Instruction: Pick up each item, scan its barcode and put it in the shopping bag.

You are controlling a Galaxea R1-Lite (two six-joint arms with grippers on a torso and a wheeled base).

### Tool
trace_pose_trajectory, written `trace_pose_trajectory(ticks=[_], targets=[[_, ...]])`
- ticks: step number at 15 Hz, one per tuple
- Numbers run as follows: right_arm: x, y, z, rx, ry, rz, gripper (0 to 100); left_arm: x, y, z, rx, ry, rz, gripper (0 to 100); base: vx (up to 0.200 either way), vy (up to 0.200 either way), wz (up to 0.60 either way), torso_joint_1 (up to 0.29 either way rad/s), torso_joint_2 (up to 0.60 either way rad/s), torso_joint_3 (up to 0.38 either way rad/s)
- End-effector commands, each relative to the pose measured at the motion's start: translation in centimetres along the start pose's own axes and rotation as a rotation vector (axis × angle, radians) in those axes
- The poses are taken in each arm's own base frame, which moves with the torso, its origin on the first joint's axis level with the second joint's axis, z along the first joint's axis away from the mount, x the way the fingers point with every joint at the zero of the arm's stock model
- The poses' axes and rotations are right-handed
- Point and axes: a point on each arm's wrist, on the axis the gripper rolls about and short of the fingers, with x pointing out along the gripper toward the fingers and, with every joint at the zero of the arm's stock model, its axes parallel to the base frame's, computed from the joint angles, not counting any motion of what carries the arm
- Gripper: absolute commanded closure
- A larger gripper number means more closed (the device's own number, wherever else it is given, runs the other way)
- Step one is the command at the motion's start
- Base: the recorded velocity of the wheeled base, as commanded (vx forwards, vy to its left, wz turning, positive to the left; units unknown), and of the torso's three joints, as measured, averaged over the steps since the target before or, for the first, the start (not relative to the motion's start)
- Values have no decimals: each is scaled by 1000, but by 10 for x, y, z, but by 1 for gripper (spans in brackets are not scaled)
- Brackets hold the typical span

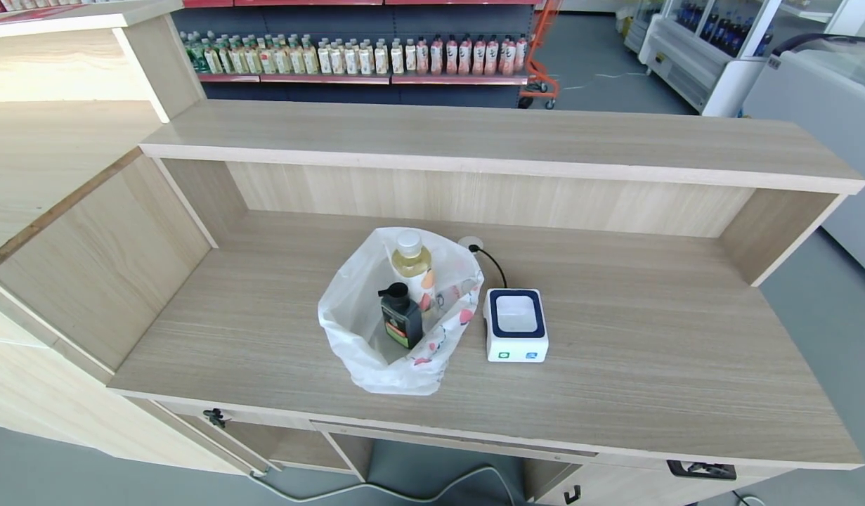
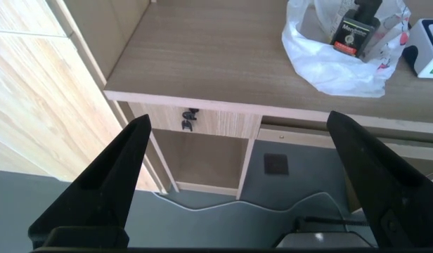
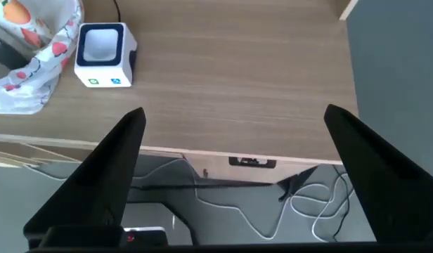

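Left gripper [image 2: 239, 118] and right gripper [image 3: 234, 111] hang wide open and empty, raised before the front edge of the table [image 1: 650, 337], where the shopping bag [image 1: 376, 365], two bottles [image 1: 401, 316] upright inside, sits beside the scanner [image 1: 515, 323], seemingly nearer the left arm.

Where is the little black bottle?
In the head view, the black bottle stands inside the white shopping bag on the counter, in front of the pale yellow bottle, with the scanner to the bag's right.
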Motion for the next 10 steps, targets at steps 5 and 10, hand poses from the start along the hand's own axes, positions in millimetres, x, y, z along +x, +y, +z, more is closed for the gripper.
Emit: trace_pose_trajectory(ticks=[5, 10], targets=[[-15, 7, -102, 14, -98, 10, 0, 0, 0, 0, 0, 1, 0, 0, 0, 0, 0, 0, 0, 0], [-18, 5, -108, 5, -149, 21, 0, 0, 0, 0, 0, 2, 0, 0, 0, 0, 0, 0, 0, 0]])
